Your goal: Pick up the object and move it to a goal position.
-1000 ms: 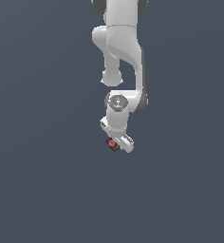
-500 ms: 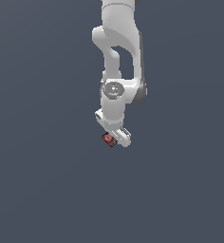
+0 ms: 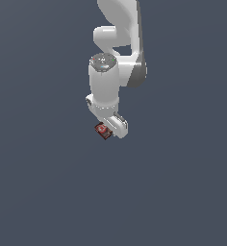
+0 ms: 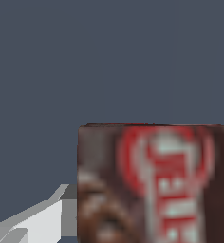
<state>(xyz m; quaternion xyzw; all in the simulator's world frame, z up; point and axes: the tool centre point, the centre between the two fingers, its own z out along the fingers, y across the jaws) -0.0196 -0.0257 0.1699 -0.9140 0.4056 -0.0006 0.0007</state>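
Where the end effector (image 3: 107, 129) clamps, the box (image 3: 102, 130) hangs.

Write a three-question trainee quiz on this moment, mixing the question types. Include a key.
1. True or false: the small box sits at the gripper, partly hidden under it in the exterior view.
2. What colours is the label on the box in the wrist view? A) red and white B) green and yellow C) blue and black
3. Fill in: the arm is coloured ____.

Key: 1 true; 2 A; 3 white.
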